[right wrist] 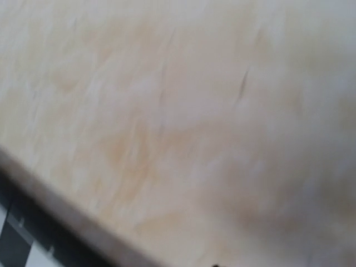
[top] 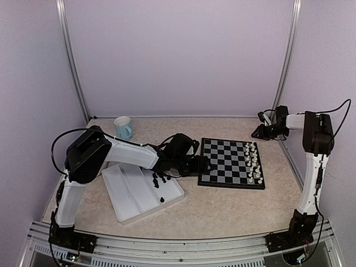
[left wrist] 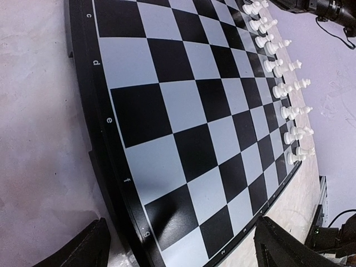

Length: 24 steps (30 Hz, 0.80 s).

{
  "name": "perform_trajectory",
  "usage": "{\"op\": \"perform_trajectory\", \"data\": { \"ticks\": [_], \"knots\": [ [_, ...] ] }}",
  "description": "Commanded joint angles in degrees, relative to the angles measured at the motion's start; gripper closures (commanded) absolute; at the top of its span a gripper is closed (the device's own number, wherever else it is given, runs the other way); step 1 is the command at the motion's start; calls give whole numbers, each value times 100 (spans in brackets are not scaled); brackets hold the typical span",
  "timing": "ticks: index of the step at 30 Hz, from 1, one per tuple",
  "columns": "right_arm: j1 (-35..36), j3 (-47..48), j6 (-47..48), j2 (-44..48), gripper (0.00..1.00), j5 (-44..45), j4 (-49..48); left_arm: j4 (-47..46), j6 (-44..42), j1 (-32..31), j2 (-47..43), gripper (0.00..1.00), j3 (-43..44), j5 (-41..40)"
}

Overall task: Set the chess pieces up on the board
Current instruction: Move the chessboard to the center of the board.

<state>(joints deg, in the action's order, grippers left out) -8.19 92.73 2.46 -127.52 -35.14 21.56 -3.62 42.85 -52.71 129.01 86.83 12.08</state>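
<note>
Wide open, the left claw [top: 203,165] holds nothing. It sits low at the board's [top: 232,162] left edge. In the left wrist view its two fingers [left wrist: 83,250] stand on either side of a board corner, one over the table [top: 222,206] and one past the adjoining edge.

Black pieces [top: 159,179] lie in a white tray [top: 133,203] just left of the board. Most are clustered at the tray end nearest the board. One piece [top: 162,199] lies apart, nearer the tray's front edge.

White pieces [top: 253,161] stand in two rows along the board's right side.

A blue mug [top: 123,127] stands behind the tray, well left of the board.

Beyond the board's far right corner, the right claw [top: 259,132] hangs near the back wall. Its opening cannot be told: the top view is too small, and the right wrist view is blurred and shows mostly bare table.
</note>
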Motion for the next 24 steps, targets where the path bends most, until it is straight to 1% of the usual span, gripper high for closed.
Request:
{"op": "perform_trajectory", "data": {
  "ticks": [1, 4, 8, 15, 16, 20, 24],
  "knots": [
    [-119, 517, -55, -612, 78, 33, 518, 192, 74, 19, 1, 11, 57, 121],
    [-120, 470, -23, -692, 86, -88, 586, 167, 39, -20, -3, 11, 60, 228],
    [-114, 85, 132, -489, 92, -177, 593, 179, -29, -112, -24, 11, 67, 311],
    [-114, -873, 499, -1, 94, -303, 587, 344, -248, -386, -130, 12, -72, 278],
    [-115, -1005, 555, 60, 94, -305, 584, 486, -279, -426, -179, 12, -139, 262],
    [-121, -1528, 677, 242, 95, -305, 541, 539, -293, -572, -427, 12, -565, 210],
    [-122, -1838, 738, 416, 96, -308, 487, 639, -398, -778, -708, 12, -894, 74]
  ]
}}
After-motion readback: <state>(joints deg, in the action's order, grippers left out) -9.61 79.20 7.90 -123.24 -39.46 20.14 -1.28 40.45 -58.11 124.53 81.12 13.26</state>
